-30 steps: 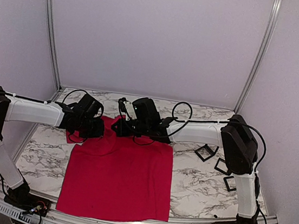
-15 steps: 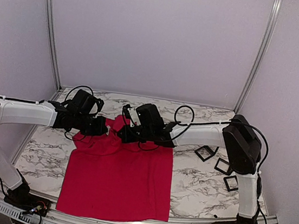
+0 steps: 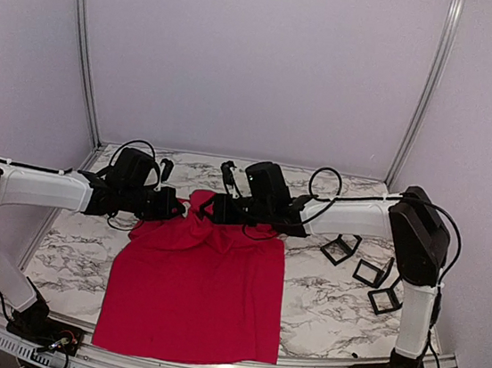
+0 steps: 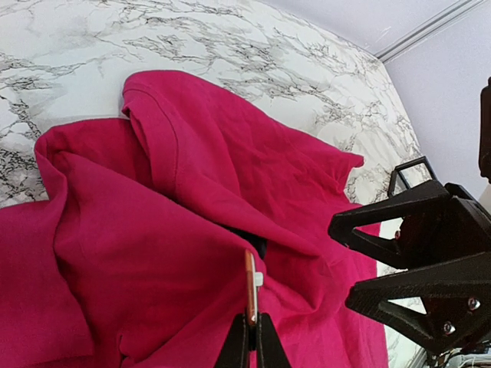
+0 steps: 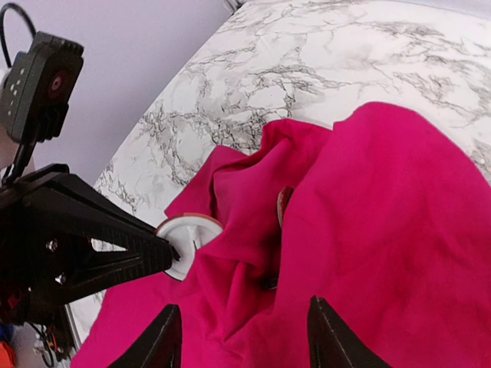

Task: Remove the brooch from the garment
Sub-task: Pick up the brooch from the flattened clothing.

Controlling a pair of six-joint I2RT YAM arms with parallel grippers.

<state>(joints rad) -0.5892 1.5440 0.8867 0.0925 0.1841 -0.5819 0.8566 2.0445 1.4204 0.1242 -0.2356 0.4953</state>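
Technician: Left gripper (image 4: 251,322), condition?

Inspector: Closed fully on the edge of a round white disc, taken to be the brooch (image 5: 188,239). The disc lies against a raised fold of the garment (image 3: 196,295), at its far end.

Technician: Right gripper (image 5: 244,305)?

Inspector: Its fingers stand well apart above the bunched cloth, just beside the left gripper. Nothing is held.

Technician: Task progress?

Inspector: Judged as mid-removal. The brooch is gripped, but it touches the cloth, and the views do not show whether it is detached. A small round piece (image 5: 282,205) sits edge-on in a nearby fold. Whether it belongs to the fastening cannot be told.

Technician: Remaining work?

Inspector: Separation is to be confirmed, then the brooch carried clear of the garment to the bench (image 3: 331,293). The garment's near part lies flat on the bench; the far part is bunched and creased.
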